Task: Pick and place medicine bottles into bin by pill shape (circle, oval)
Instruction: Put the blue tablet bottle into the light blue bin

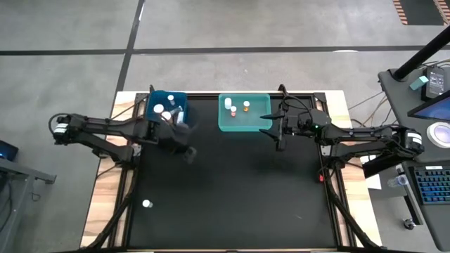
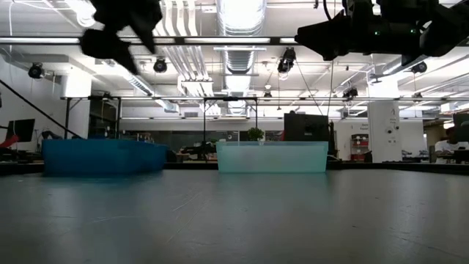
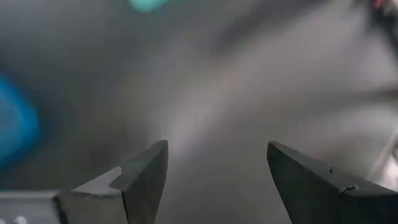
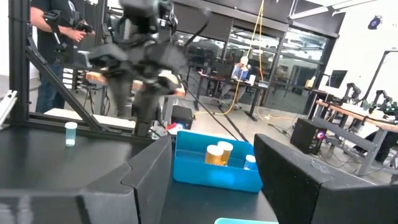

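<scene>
Left gripper (image 1: pixel 188 151) hangs just beside the blue bin (image 1: pixel 156 100), on its table-centre side, fingers (image 3: pixel 140 180) spread wide with nothing between them. Right gripper (image 1: pixel 275 130) hovers at the teal bin (image 1: pixel 259 125), fingers apart and empty too. Bottles (image 1: pixel 166 112) sit in the blue bin, three more (image 1: pixel 234 107) in the teal one, and a lone bottle (image 1: pixel 146 204) stands on the table (image 1: pixel 232 197) well away from the blue bin, toward the near edge.

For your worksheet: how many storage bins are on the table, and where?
2: the blue bin at the table's far edge, left; the teal bin beside it, right. None seems hidden.
</scene>
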{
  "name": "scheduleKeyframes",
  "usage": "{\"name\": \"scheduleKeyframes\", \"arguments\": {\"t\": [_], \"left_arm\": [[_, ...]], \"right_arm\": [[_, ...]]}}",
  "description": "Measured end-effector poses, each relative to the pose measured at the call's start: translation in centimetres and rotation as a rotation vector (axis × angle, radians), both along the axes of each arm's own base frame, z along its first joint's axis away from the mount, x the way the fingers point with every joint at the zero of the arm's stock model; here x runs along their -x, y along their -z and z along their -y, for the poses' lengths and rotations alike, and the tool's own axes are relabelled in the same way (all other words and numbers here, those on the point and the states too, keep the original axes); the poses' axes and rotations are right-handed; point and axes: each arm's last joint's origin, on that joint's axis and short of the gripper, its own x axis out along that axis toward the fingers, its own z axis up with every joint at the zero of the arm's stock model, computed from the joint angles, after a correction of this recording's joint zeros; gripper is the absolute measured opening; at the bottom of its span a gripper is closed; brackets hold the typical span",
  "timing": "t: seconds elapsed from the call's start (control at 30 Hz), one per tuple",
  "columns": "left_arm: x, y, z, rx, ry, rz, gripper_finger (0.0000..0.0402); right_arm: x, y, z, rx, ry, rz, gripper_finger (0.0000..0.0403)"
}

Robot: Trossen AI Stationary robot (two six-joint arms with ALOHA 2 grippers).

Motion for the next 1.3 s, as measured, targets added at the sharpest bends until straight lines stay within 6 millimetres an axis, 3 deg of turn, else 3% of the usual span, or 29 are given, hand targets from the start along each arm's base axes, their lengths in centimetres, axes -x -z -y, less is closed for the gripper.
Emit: {"name": "scheduleKeyframes", "arguments": {"t": [0.27,0.43,0.77,1.03,1.3], "left_arm": [[0.3,1.0,5.0,0.220,0.007,-0.325,0.0258],[1.2,1.3,8.4,0.292,-0.023,-0.364,0.0258],[5.1,1.7,14.4,0.360,-0.049,-0.452,0.0258],[7.9,2.7,16.8,0.366,-0.122,-0.519,0.0258],[9.3,6.1,17.7,0.274,-0.185,-0.639,0.0258]], "right_arm": [[0.0,-0.1,0.0,0.002,0.000,0.007,0.0219],[0.0,-0.1,0.0,0.001,0.000,0.007,0.0219],[0.0,-0.1,0.0,-0.011,-0.002,0.008,0.0219],[0.0,-0.1,0.0,-0.016,-0.003,0.009,0.0219],[0.0,-0.1,0.0,-0.027,-0.004,0.009,0.0219]]}}
